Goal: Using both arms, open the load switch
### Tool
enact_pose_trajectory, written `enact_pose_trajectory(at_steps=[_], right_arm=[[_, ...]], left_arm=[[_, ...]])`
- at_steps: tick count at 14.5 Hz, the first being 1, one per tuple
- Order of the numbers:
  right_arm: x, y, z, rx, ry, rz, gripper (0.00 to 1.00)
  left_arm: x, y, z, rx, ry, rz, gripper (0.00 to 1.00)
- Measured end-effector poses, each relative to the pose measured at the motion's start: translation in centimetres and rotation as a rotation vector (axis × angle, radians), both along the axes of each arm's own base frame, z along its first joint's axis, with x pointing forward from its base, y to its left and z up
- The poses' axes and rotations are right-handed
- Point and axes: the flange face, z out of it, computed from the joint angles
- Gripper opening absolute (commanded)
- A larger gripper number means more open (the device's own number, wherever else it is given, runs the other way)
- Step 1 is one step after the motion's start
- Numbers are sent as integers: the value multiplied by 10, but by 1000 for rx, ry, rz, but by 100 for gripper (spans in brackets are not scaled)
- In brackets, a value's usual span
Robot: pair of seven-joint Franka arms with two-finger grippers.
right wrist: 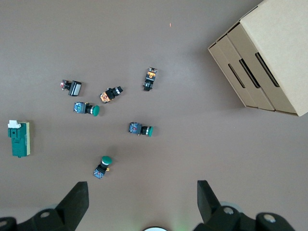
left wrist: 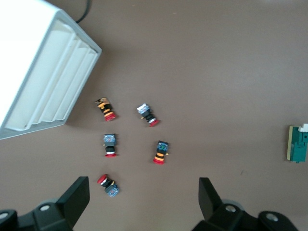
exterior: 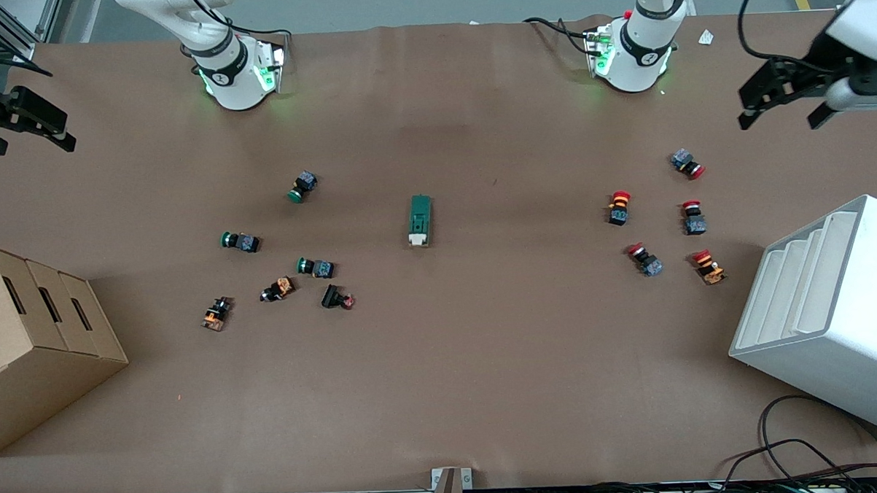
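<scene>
The load switch (exterior: 420, 220) lies flat in the middle of the table, a dark-green block whose white toggle end points toward the front camera. It also shows in the left wrist view (left wrist: 299, 143) and the right wrist view (right wrist: 19, 138). My left gripper (exterior: 780, 116) hangs open and empty in the air over the left arm's end of the table, with red push buttons below it (left wrist: 143, 191). My right gripper (exterior: 30, 142) hangs open and empty over the right arm's end of the table (right wrist: 142, 193). Both are well away from the switch.
Several red-capped push buttons (exterior: 656, 220) lie toward the left arm's end, beside a white slotted rack (exterior: 827, 313). Several green, orange and black buttons (exterior: 278, 263) lie toward the right arm's end, next to a cardboard box (exterior: 33, 341). Cables (exterior: 803, 453) trail at the front edge.
</scene>
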Motion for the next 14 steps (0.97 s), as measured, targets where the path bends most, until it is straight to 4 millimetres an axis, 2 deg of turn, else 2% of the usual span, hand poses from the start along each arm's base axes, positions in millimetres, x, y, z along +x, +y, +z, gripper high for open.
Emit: enact_pose_trajectory(at_steps=[2,5,7,8,10,14], right_arm=[[0,0,0,0,3,1,100],[-2,0,-2,0,20,0,100],[-3,-1,-3,0,30,-1,100],[-4,-2,-3,1,38,-4,100],[-5,-4,-3,1,41,-7,100],[-4,-11,-4,2,43,-22,100]], left_arm=[[5,-51,-15,-7,-9,1,100],[12,-142,-55,-61,-8,117,100],[12,-194,-85,-93,-5,189,100],[7,-228,-106,-102,-7,235,100],[-5,-275,-137,-89,-24,281,100],[-56,-379,-227,-29,-109,327,100]])
